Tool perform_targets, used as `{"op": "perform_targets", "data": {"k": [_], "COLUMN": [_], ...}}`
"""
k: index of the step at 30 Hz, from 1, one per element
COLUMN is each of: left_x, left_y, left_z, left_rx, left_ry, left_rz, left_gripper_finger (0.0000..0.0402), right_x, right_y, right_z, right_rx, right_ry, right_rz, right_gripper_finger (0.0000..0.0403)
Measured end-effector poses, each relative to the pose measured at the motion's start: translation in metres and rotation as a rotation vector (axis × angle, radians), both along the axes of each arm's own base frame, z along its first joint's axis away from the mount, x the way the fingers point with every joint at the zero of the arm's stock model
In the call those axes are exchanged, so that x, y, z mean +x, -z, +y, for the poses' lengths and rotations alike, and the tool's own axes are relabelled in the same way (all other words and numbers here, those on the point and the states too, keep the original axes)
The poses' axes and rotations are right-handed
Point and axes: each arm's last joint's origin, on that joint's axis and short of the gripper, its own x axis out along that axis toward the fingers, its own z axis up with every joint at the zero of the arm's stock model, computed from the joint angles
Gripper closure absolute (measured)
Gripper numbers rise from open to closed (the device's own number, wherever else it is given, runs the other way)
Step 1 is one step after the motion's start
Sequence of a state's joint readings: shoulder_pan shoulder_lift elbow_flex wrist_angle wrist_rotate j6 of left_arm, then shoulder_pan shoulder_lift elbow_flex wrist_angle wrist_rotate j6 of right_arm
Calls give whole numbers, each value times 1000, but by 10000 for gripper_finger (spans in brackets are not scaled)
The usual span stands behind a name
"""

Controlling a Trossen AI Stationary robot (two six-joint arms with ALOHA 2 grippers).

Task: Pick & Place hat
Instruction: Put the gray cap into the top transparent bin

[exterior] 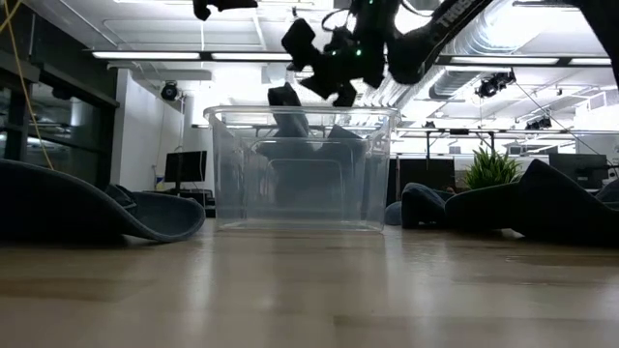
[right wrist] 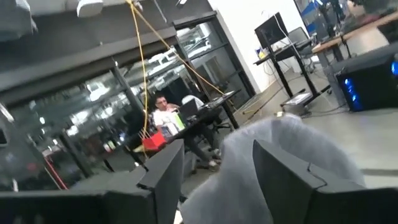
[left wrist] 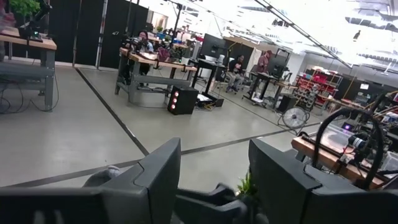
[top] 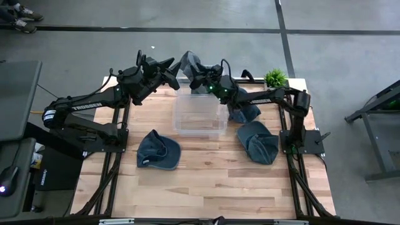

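We see the right gripper (top: pixel 195 73) at the upper centre of the high view, fingers opening beside a limp dark grey fabric hat (top: pixel 189 63) at the far end of the clear plastic bin (top: pixel 200 115). The left gripper (top: pixel 167 70) hovers beside it, fingers spread.

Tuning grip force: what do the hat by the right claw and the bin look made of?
The hat by the right claw looks like soft, matte grey-blue fabric, probably denim or cotton: it droops and folds. The bin looks like rigid, clear, glossy plastic: the wooden table shows through its walls.
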State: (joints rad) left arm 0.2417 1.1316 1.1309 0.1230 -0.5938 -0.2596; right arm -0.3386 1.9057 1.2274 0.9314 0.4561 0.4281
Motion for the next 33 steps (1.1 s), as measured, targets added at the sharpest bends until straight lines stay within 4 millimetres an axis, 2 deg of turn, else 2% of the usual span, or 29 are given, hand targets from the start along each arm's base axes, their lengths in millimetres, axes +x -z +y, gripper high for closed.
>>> {"op": "perform_targets", "data": {"k": [7, 11, 16, 20, 24, 28, 33], "left_x": [0, 0, 0, 0, 0, 2, 11], "left_y": [0, 0, 0, 0, 1, 4, 15], "left_z": [0, 0, 0, 0, 0, 2, 17], "left_rx": [0, 0, 0, 0, -14, -57, -127], "left_ry": [0, 0, 0, 0, 0, -47, -69], "left_rz": [0, 0, 0, 0, -4, -17, -46], "left_gripper_finger": [213, 213, 213, 213, 213, 213, 213], "right_x": [-13, -30, -56, -70, -72, -75, -83], "right_y": [-28, -50, -78, -104, -122, -129, -135], "right_z": [13, 18, 16, 4, -13, -26, -32], "right_rx": [-78, -62, -70, -52, -56, -50, -53], "right_ry": [9, 5, 35, 0, -113, -180, -216], "right_rz": [184, 255, 273, 328, 445, 601, 693], "right_gripper_finger": [197, 197, 197, 197, 197, 197, 197]}}
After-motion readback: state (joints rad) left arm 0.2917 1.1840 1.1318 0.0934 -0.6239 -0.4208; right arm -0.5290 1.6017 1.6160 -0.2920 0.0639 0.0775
